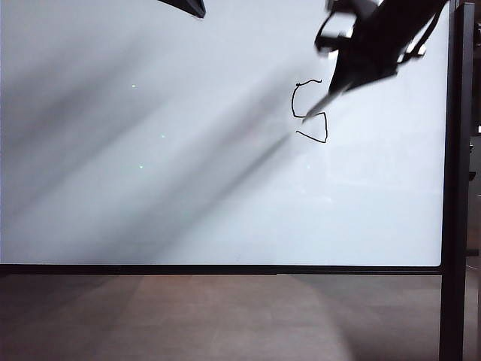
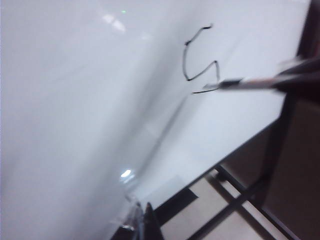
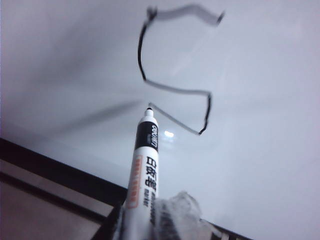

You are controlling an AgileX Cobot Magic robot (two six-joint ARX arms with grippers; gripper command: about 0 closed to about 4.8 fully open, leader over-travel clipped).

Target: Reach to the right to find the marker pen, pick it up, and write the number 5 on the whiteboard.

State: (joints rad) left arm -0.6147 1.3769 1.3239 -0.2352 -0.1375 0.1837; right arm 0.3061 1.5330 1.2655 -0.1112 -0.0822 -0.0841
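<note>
The whiteboard (image 1: 150,188) fills the exterior view. An angular black number 5 (image 1: 310,111) is drawn on its upper right part. My right gripper (image 1: 342,84) reaches in from the top right, shut on the marker pen (image 1: 325,101). In the right wrist view the marker pen (image 3: 146,165) is white with a black band and printed lettering. Its dark tip sits at the end of the lower stroke of the number 5 (image 3: 175,90); whether it touches the board I cannot tell. My left gripper (image 1: 192,7) shows only at the top edge, its fingers (image 2: 149,225) together, holding nothing.
A black upright post (image 1: 453,180) borders the board on the right and a thin dark edge (image 1: 225,268) runs along its bottom. Brown floor (image 1: 225,323) lies below. The left wrist view shows dark stand bars (image 2: 235,200) under the board.
</note>
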